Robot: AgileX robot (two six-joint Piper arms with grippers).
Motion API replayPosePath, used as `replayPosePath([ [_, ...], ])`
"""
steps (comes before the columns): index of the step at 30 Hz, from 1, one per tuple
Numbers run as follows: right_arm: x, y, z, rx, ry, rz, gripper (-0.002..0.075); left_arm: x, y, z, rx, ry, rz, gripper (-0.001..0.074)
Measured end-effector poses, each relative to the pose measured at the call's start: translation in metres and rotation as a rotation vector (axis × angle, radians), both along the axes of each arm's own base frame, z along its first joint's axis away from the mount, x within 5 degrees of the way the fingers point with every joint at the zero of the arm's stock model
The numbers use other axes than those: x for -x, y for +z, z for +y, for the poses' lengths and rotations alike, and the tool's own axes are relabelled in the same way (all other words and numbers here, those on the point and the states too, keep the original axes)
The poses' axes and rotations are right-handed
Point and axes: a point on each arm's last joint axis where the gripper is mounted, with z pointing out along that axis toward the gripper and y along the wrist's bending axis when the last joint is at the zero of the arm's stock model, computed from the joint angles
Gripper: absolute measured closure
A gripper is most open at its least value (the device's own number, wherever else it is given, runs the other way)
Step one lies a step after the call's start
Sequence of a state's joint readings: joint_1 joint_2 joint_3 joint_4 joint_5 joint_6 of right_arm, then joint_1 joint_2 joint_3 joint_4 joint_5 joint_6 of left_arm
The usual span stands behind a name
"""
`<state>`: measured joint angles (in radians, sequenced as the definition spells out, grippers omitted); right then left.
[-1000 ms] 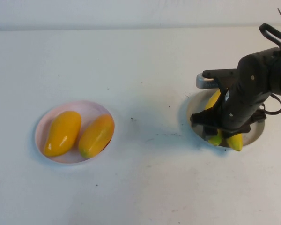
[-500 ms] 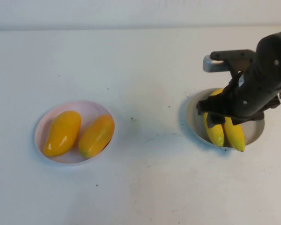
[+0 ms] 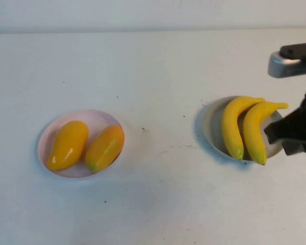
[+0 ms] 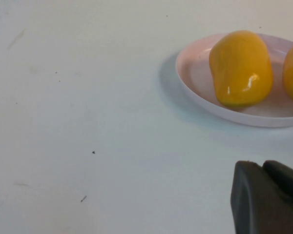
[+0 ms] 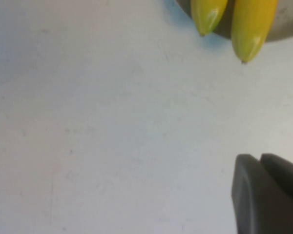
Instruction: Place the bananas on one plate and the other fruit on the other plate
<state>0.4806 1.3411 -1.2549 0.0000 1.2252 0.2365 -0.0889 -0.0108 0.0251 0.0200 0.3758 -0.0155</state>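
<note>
Bananas [image 3: 243, 128]: two are lying side by side on the grey-blue plate [image 3: 210, 122], at about 3 o'clock on the desk [image 3: 158, 66] in the high view. Stems are pointing toward 1 o'clock, greenish tips toward 6 o'clock and hanging just over the near rim. The two are touching only near the stems.
Grey-blue plate: sitting flat on the desk; mostly covered by the bananas, bare rim showing on its 9 o'clock side.
Mango-like fruits [image 3: 85, 145]: two are resting next to each other on the pink plate [image 3: 94, 118], at about 9 o'clock on the desk, both slanting toward 1 o'clock. Well apart from the bananas.
Pink plate: sitting flat; the left wrist view is showing one fruit [image 4: 240, 68] whole and the edge of the second.
Right gripper [image 3: 295, 133]: hanging at the 3 o'clock edge of the grey-blue plate, just beside the outer banana, carrying nothing that shows. Its fingers are shut.
Left gripper [image 4: 266, 197]: only a dark part is showing in its wrist view, above bare desk near the pink plate; outside the high view. Finger spread: shut.
</note>
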Motion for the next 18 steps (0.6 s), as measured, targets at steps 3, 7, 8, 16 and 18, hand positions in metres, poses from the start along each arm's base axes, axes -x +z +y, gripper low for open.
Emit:
replayPosePath([
  [3, 0.025, -0.001, -0.012, -0.010, 0.000, -0.001, 0.0737, 0.000, 0.000, 0.000, 0.000, 0.000, 0.000, 0.0738],
  [7, 0.053, -0.006, -0.026, -0.013, 0.000, 0.001, 0.0740, 0.000, 0.000, 0.000, 0.000, 0.000, 0.000, 0.0738],
  [8, 0.058, -0.005, -0.029, -0.018, 0.001, -0.009, 0.0740, 0.000, 0.000, 0.000, 0.000, 0.000, 0.000, 0.0738],
  [16, 0.085, -0.031, -0.049, 0.014, 0.031, -0.107, 0.0741, 0.000, 0.000, 0.000, 0.000, 0.000, 0.000, 0.0738],
  [18, 0.086, -0.046, -0.052, 0.019, 0.040, -0.169, 0.0741, 0.000, 0.000, 0.000, 0.000, 0.000, 0.000, 0.0738],
])
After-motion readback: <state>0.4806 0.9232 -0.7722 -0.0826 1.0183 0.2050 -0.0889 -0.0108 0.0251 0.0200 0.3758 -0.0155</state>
